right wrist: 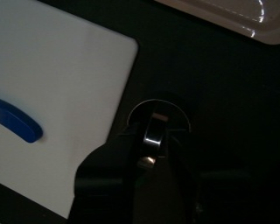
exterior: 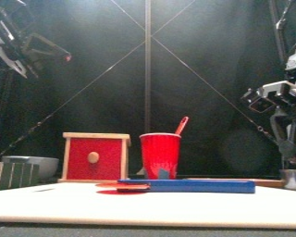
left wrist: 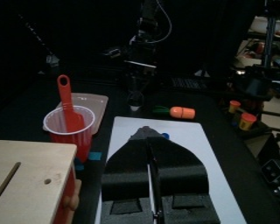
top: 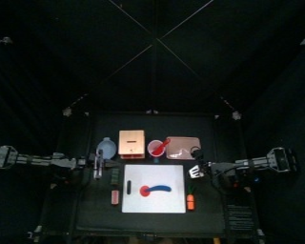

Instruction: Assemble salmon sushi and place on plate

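Progress check from my remote seat: basically nothing was assembled yet. The red flat piece (exterior: 123, 188), the wheel of a toy pizza cutter, lay on the white board (top: 168, 176) in the lower middle of the top view. It was at the left end of the cutter's blue handle (exterior: 194, 185), and nothing was stacked on it. An orange bit (top: 191, 200) sat near the board's right edge. I couldn't pick out salmon, rice or a plate for sure, so stacking and plating were all left to do. The red cup (exterior: 161, 153) and wooden box (exterior: 95, 157) stood behind the board, centre-left in the front view.

Pose-wise, the right gripper (right wrist: 152, 144) came in from the right of the top view. It pointed down at bare table just beside the board's right edge, over a small round shiny thing (right wrist: 156, 122). I honestly couldn't tell whether it was spread or pinching. The left gripper (left wrist: 150, 140) hung over the board's left end, aimed along it, with its jaws pressed together and nothing between them.
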`<act>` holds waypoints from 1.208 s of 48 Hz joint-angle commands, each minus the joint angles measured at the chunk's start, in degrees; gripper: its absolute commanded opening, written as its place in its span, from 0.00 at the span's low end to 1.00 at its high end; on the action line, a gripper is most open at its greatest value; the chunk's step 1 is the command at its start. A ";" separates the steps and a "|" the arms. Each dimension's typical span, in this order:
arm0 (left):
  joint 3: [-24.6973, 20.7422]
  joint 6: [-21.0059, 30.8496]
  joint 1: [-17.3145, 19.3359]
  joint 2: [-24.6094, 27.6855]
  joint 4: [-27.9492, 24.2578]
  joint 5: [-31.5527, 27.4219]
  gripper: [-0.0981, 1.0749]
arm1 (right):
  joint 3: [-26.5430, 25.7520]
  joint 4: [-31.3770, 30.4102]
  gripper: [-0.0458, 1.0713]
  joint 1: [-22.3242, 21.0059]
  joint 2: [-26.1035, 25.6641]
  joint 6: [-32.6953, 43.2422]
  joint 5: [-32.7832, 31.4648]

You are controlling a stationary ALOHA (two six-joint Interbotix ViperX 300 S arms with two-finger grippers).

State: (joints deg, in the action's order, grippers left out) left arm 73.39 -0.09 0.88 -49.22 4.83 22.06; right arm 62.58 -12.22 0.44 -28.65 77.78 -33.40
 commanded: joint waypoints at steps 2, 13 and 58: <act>-0.79 -0.09 0.09 0.18 0.00 0.62 0.10 | -1.41 -0.35 0.57 -0.26 -1.05 0.00 0.18; -0.88 -0.09 0.09 0.18 0.00 0.62 0.10 | -3.60 -4.13 0.55 -1.67 -3.52 -0.44 0.18; -0.88 -0.09 0.97 0.18 -0.09 0.62 0.10 | -7.38 -20.92 0.57 -27.86 8.61 -0.62 13.89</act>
State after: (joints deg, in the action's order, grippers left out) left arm 73.39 -0.18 1.67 -49.31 4.83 22.06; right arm 56.60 -32.61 -26.54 -20.83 77.26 -20.04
